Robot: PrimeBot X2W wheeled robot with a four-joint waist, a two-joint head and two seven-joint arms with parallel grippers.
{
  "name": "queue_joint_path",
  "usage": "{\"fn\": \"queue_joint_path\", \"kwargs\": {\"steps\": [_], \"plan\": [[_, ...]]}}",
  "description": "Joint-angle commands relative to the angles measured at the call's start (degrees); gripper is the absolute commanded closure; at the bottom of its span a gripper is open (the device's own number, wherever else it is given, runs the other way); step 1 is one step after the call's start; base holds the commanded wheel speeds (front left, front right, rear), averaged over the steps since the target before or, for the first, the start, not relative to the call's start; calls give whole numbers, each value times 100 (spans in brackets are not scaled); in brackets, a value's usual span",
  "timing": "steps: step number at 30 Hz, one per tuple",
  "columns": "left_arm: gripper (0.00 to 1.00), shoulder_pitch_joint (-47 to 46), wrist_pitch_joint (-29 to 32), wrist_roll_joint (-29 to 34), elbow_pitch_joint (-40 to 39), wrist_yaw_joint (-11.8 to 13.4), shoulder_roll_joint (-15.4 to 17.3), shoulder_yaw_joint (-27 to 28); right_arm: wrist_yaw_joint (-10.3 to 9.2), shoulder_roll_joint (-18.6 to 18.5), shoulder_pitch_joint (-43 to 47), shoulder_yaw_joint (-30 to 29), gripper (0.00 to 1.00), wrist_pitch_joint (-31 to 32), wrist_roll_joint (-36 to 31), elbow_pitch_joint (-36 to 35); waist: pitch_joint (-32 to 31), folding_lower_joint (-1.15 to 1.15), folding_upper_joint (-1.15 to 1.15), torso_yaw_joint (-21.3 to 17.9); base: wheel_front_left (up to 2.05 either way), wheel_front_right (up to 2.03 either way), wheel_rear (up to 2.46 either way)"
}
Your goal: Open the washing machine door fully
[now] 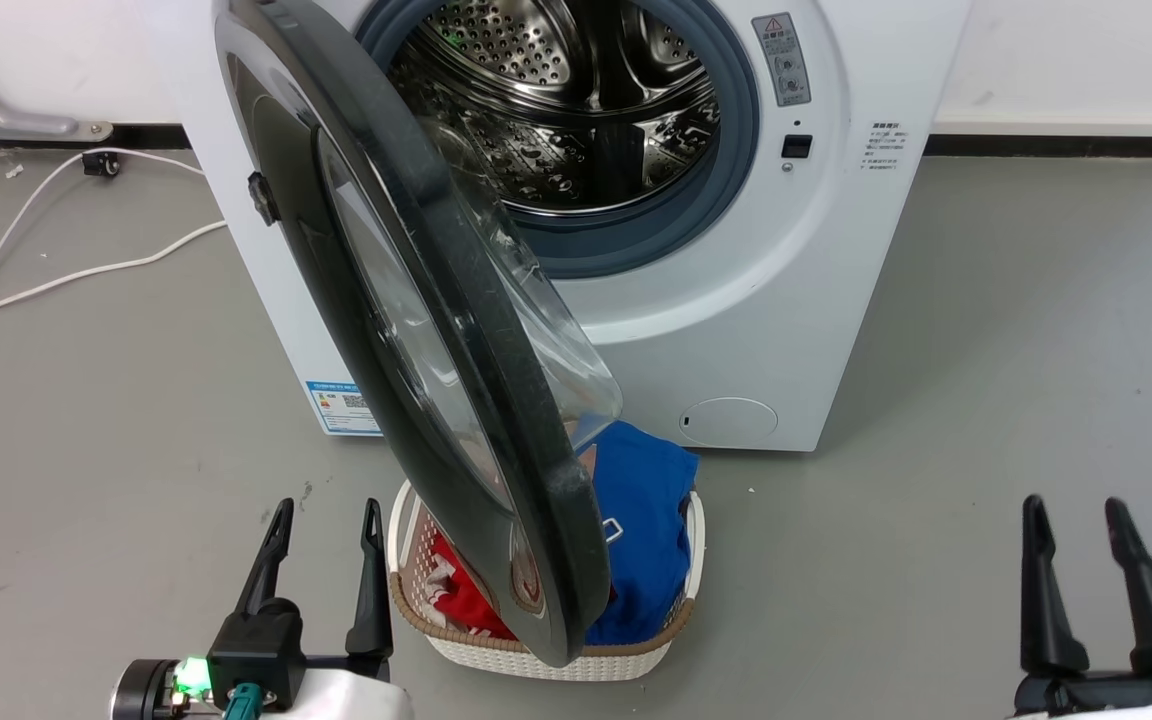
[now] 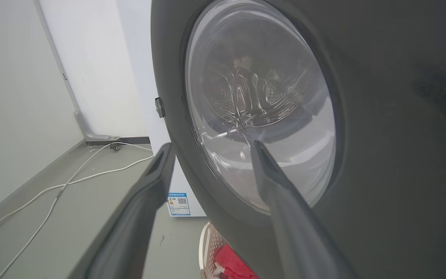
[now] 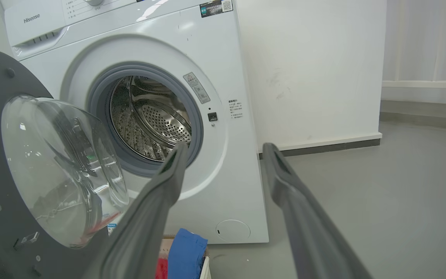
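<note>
Black washing machine door (image 1: 466,340) hangs half-open beside the left tool (image 1: 327,507), far from the right tool (image 1: 1074,502), both spread empty.

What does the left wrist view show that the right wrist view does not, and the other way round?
Left wrist, not right: the outer face of the washing machine door, a white cable on the floor. Right wrist, not left: the Hisense panel, the round filter cover, the door's bulging inner side. Both: the door, the basket with red cloth.
</note>
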Motion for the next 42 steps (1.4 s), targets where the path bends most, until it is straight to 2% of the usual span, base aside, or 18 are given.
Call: {"fn": "queue_joint_path", "kwargs": {"steps": [1,14,21,22,23,28,33,42], "plan": [[0,54,-16,46,-29,29,1,-6,14,32,111,28,0,-12,-92,58,-7,0,0,7,0,0,0],[0,109,-16,52,-126,-25,1,-14,14,37,195,64,0,-12,-103,326,-29,0,0,5,0,0,0],[0,106,-16,59,-81,74,2,32,14,38,162,102,0,-12,-145,371,-46,0,0,1,0,0,0],[6,97,-16,81,-81,112,6,52,14,38,158,102,0,-12,-151,376,-48,0,0,2,0,0,0],[100,62,-16,100,-131,162,20,85,14,38,145,107,0,-12,-139,380,-54,0,0,4,0,0,0],[100,-132,-15,180,-487,278,157,192,14,37,138,165,0,-12,-244,353,-63,0,0,34,0,0,0],[100,-430,-15,329,-1215,417,337,209,14,37,102,198,0,-12,-263,346,-63,0,0,59,0,0,0],[100,-848,-15,521,-2352,451,600,-171,14,37,54,275,0,-12,-246,371,-55,0,0,26,0,0,0]]}}
